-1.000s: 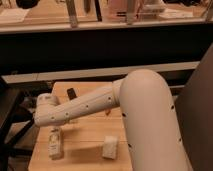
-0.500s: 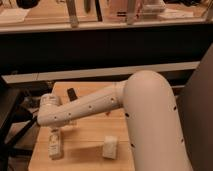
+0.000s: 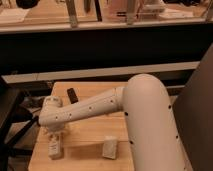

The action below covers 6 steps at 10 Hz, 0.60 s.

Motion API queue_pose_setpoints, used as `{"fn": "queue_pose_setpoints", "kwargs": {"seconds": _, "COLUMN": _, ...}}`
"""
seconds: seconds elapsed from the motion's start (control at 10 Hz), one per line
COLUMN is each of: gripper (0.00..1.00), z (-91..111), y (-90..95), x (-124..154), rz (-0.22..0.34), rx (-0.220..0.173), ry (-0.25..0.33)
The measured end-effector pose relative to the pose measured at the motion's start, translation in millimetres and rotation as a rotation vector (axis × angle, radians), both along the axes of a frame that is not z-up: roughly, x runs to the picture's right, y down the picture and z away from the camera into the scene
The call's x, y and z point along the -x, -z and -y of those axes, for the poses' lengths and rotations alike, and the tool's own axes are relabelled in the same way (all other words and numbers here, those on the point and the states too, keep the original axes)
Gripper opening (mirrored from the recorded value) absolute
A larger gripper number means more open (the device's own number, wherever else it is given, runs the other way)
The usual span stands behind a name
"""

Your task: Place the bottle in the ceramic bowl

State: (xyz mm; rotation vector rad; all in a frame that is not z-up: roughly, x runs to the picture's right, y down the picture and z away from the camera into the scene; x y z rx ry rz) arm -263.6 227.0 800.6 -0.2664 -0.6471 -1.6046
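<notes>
The bottle [image 3: 55,148] is a small white object lying on the wooden table [image 3: 87,131] near its front left corner. My gripper [image 3: 53,133] hangs from the wrist at the end of the white forearm, directly above the bottle and very close to it. I cannot tell whether it touches the bottle. The dark green ceramic bowl is not in view; the arm may hide it.
A white rectangular block [image 3: 110,148] lies on the table to the right of the bottle. A small dark object [image 3: 72,95] lies near the table's back edge. My large white elbow [image 3: 150,120] covers the table's right side. A dark counter with a ledge runs behind.
The wrist and gripper have sunk slightly toward the bottle. The bottle and the white block have not moved.
</notes>
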Motion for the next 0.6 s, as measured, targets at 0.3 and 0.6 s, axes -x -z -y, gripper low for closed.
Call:
{"fn": "queue_pose_setpoints", "kwargs": {"seconds": 0.3, "gripper": 0.8, "z": -17.1, "y": -8.4, "x": 3.4, "rz": 0.012, "rx": 0.062, "ry": 0.015}}
{"fn": "queue_pose_setpoints", "kwargs": {"seconds": 0.6, "gripper": 0.69, "z": -12.0, "y": -3.4, "x": 3.5, "rz": 0.009, "rx": 0.033, "ry": 0.012}}
